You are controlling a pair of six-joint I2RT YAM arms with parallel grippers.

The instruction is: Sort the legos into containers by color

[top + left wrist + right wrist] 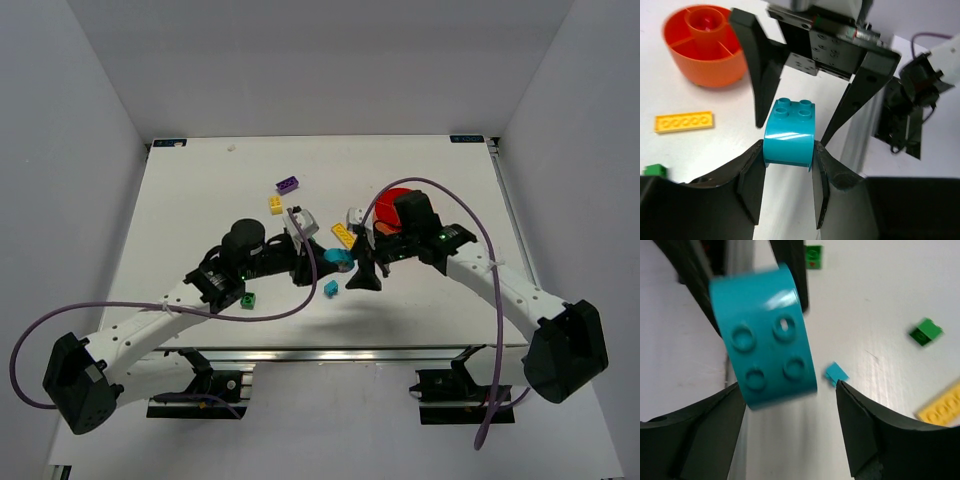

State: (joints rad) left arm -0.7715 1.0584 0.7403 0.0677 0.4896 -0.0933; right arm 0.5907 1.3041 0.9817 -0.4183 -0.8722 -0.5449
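Observation:
My left gripper is shut on a large teal-blue brick, studs facing away from it, held above the table. My right gripper is open, its black fingers standing on either side of that brick without closing on it. The brick fills the right wrist view just ahead of the open right gripper. The orange-red divided bowl stands behind, partly hidden under the right arm in the top view.
Loose on the table are a small teal brick, a green brick, a yellow plate, a yellow brick and a purple brick. Purple cables loop off both arms.

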